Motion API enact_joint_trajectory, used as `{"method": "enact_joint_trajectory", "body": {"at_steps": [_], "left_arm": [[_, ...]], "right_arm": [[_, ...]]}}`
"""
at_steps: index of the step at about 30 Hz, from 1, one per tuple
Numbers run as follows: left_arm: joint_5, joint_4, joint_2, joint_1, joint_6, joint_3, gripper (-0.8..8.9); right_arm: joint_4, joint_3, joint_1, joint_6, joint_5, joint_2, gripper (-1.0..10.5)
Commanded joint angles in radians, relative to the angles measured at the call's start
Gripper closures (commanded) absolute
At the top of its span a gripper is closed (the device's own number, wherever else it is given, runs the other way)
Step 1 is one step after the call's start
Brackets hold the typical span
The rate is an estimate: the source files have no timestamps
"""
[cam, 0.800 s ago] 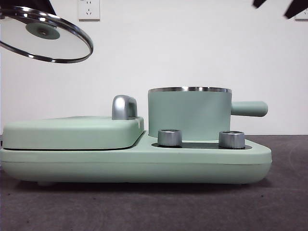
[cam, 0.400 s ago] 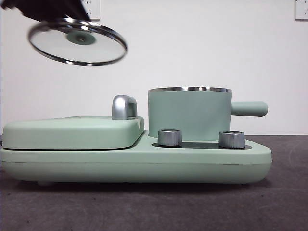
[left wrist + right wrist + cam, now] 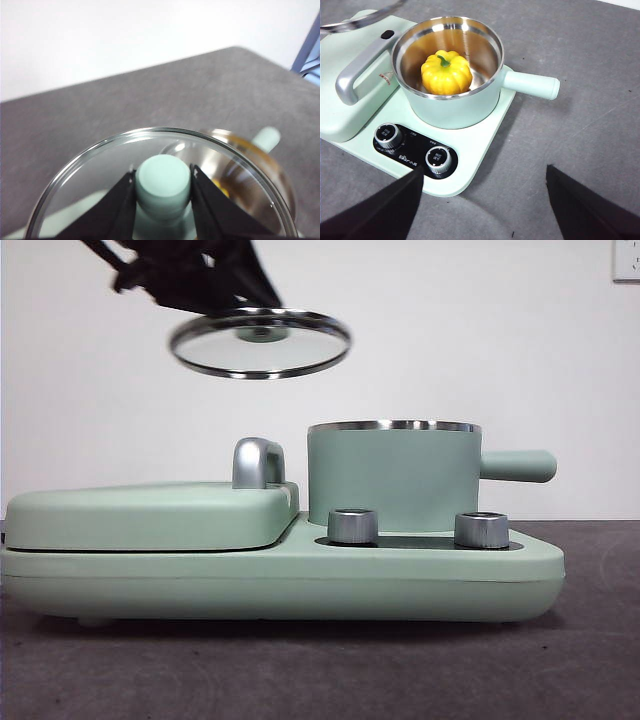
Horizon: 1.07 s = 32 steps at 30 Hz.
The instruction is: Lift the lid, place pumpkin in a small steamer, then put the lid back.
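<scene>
With the yellow ribbed pumpkin (image 3: 446, 71) already inside the mint-green cylindrical steamer pot (image 3: 393, 477), the round clear glass lid (image 3: 260, 342) is held aloft by its knob in the closed left hand (image 3: 162, 187), to be centred over the rim and lowered, while the right hand (image 3: 485, 200) is held wide open and empty

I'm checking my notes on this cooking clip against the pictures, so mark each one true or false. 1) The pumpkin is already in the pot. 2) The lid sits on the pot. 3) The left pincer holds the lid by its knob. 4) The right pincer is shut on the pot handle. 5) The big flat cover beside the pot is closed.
1) True: the pumpkin lies inside the pot.
2) False: the lid hangs in the air, above and to the side of the pot.
3) True: the left pincer is shut on the lid's knob.
4) False: the right pincer is open, apart from the pot handle, holding nothing.
5) True: the flat cover lies closed.
</scene>
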<state>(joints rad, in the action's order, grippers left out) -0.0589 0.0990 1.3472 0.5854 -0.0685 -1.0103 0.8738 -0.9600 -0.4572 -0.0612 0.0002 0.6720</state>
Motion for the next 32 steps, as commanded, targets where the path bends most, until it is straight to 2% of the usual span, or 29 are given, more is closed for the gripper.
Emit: {"method": "enact_joint_trajectory", "body": {"at_steps": [1, 6, 11, 21, 32], "left_arm": [[-0.005, 0.100, 0.048, 0.028, 0.001, -0.026, 7.98], [-0.005, 0.210, 0.141, 0.067, 0.055, -0.054, 7.98], [-0.006, 0.236, 0.237, 0.094, 0.081, -0.117, 7.98], [-0.032, 0.233, 0.389, 0.132, 0.086, -0.247, 7.98], [-0.031, 0.153, 0.401, 0.149, 0.171, -0.249, 7.98]], "right_arm": [[-0.005, -0.008, -0.004, -0.007, 0.002, 0.005, 5.7], [-0.005, -0.008, -0.004, -0.005, 0.002, 0.006, 5.7], [-0.005, -0.008, -0.004, -0.005, 0.002, 0.006, 5.7], [-0.004, -0.006, -0.004, -0.005, 0.009, 0.006, 5.7], [-0.014, 0.062, -0.004, -0.006, 0.008, 0.005, 5.7]]}}
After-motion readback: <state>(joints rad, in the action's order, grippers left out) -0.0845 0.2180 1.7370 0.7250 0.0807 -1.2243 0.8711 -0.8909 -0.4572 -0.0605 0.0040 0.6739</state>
